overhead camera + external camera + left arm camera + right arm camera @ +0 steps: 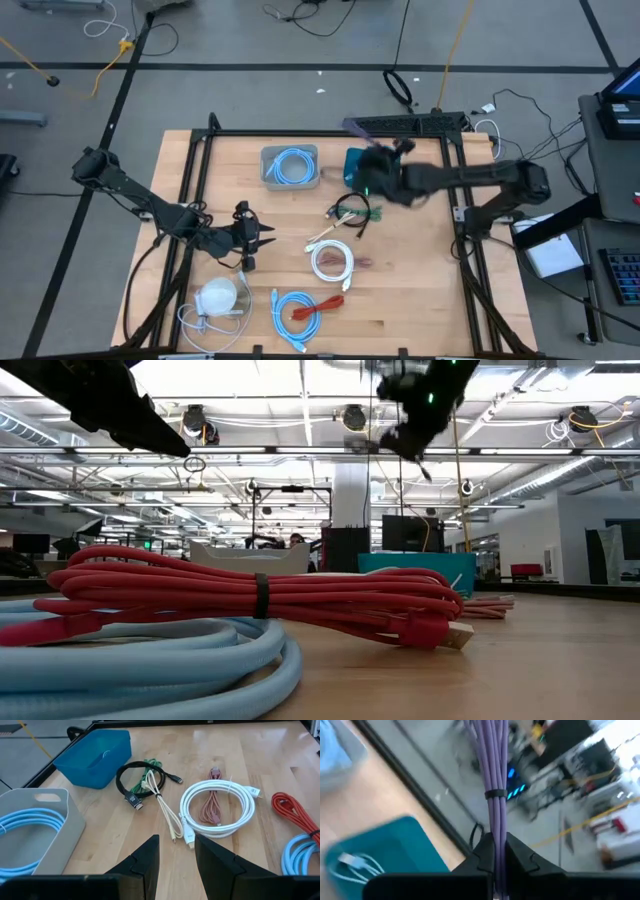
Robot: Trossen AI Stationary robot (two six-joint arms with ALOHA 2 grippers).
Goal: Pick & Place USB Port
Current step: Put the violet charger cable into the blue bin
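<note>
My left gripper (262,240) is hovering half open, holding nothing, over the near left of the table (420,290), beside the white cable (333,262). Farther off, my right gripper (372,160) is pinching a bundled purple cable (493,765) tight, lifting it just above the teal bin (354,170) at the far edge.

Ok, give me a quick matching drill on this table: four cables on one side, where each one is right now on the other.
Things:
1. purple cable
2. white cable coil
3. red cable
4. light blue cable

Places:
A. in the grey bin
B. clamped in the right gripper
C. ringed around a pink cable
D. lying on a blue coil at the table's front

Pairs: 1-B, 2-C, 3-D, 4-A
</note>
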